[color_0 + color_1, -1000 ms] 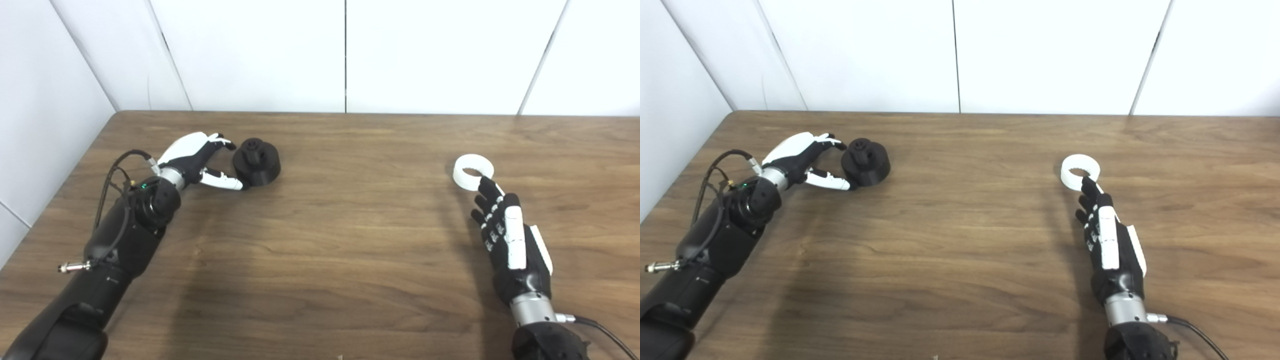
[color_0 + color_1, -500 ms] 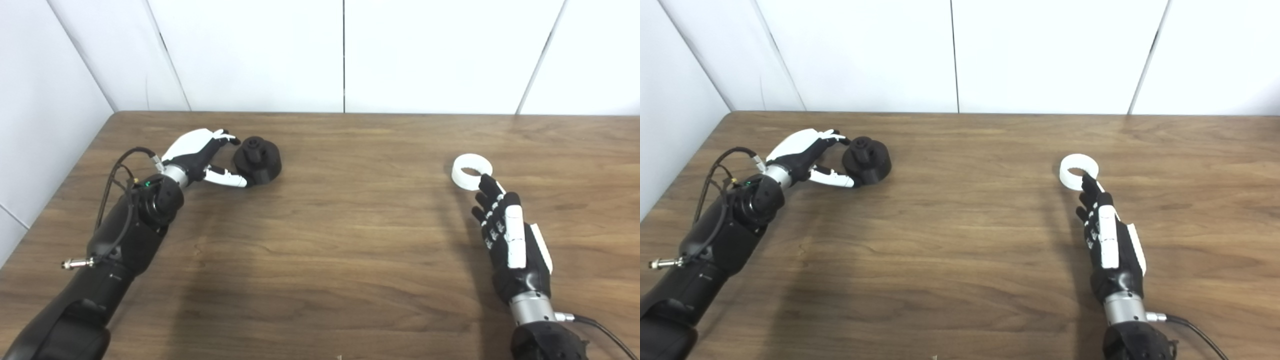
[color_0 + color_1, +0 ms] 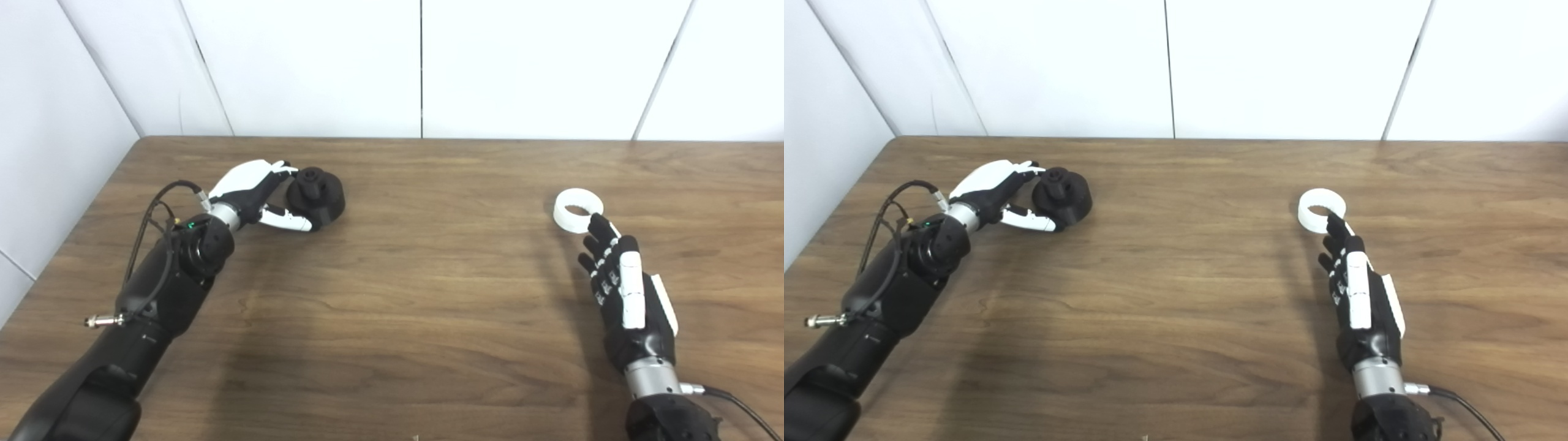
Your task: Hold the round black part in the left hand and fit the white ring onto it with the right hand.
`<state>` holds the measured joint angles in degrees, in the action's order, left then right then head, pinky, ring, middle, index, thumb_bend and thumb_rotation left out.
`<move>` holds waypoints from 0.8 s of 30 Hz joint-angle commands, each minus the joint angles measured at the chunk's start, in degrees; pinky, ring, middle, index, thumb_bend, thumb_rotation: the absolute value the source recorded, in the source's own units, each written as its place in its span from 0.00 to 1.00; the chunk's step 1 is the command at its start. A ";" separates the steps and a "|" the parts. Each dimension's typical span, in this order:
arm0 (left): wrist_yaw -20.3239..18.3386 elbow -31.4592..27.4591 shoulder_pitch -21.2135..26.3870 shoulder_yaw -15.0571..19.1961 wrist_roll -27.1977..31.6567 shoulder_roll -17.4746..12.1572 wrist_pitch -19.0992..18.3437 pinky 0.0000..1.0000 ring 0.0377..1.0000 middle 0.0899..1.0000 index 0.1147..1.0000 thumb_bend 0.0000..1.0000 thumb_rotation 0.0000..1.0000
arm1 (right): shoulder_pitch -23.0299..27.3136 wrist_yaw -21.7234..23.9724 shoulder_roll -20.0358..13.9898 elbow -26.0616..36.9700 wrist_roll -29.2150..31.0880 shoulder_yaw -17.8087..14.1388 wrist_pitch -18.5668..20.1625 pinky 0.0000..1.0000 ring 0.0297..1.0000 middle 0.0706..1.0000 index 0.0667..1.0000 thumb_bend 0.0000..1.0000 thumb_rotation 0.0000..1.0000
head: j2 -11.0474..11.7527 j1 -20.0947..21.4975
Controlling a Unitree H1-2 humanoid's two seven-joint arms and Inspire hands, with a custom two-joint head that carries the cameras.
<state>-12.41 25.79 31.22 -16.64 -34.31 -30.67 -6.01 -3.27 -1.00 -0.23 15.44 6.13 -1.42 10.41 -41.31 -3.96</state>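
The wooden surface (image 3: 416,275) looks unchanged. Since a second ago the left hand (image 3: 257,193) has pushed forward, its spread fingers now cupping the round black part (image 3: 317,195) at far left without clamping it. The right hand (image 3: 618,285) stays flat and open, fingertips by the white ring (image 3: 578,210) at right.

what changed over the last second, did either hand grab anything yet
The left hand has pushed forward to the round black part: its fingers now reach the back-left side and the thumb lies along the front, but the part still sits on the table, not lifted. The right hand stayed put, fingers extended, fingertips at the near edge of the white ring, which has not moved.
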 commanded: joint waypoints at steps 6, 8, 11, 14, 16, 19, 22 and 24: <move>0.84 -0.40 3.83 0.16 -0.91 -0.55 0.67 0.86 1.00 1.00 0.86 1.00 0.52 | -2.33 -0.20 1.44 1.39 -0.14 0.38 -2.58 0.95 0.96 0.95 0.91 0.53 1.00 | -0.22 0.17; 1.05 -0.43 3.77 0.21 -1.08 -0.39 0.66 0.86 1.00 1.00 0.85 1.00 0.53 | -2.40 -0.25 1.43 1.41 -0.30 0.45 -2.59 0.95 0.96 0.95 0.91 0.53 1.00 | -0.20 0.19; 1.69 -0.11 3.73 0.25 -1.09 -0.29 1.75 0.86 1.00 1.00 0.82 0.96 0.50 | -2.44 -0.29 1.44 1.38 -0.09 0.36 -2.61 0.96 0.97 0.96 0.91 0.53 1.00 | -0.22 0.13; 1.80 -0.13 3.69 0.36 -1.01 -0.29 2.10 0.86 1.00 1.00 0.79 0.92 0.49 | -2.49 -0.29 1.52 1.45 0.19 0.29 -2.61 0.96 0.97 0.95 0.91 0.53 1.00 | -0.25 0.03; 1.72 -0.30 3.66 0.45 -0.96 -0.28 2.06 0.86 1.00 1.00 0.78 0.90 0.48 | -2.50 -0.17 1.48 1.48 0.42 0.30 -2.61 0.96 0.97 0.95 0.91 0.53 1.00 | -0.29 0.02; 1.85 -0.38 3.57 0.70 -0.72 -0.21 2.19 0.85 1.00 1.00 0.77 0.88 0.46 | -2.53 -0.20 1.53 1.54 0.60 0.29 -2.52 0.96 0.97 0.96 0.91 0.53 1.00 | -0.35 0.06; 2.25 -0.22 3.41 1.04 -0.30 -0.07 2.82 0.85 1.00 1.00 0.75 0.86 0.44 | -2.60 -0.16 1.43 1.62 0.64 0.31 -2.51 0.95 0.97 0.95 0.91 0.52 1.00 | -0.43 0.19; 2.53 -0.05 3.32 1.24 -0.04 0.01 3.53 0.86 1.00 1.00 0.74 0.86 0.43 | -2.66 -0.34 1.43 1.76 0.41 0.31 -2.31 0.95 0.96 0.95 0.91 0.52 1.00 | -0.42 0.18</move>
<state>-11.71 26.37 31.73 -16.48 -34.84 -29.77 -3.68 -3.50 -1.34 -0.21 15.45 6.21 -1.19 10.41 -41.66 -3.78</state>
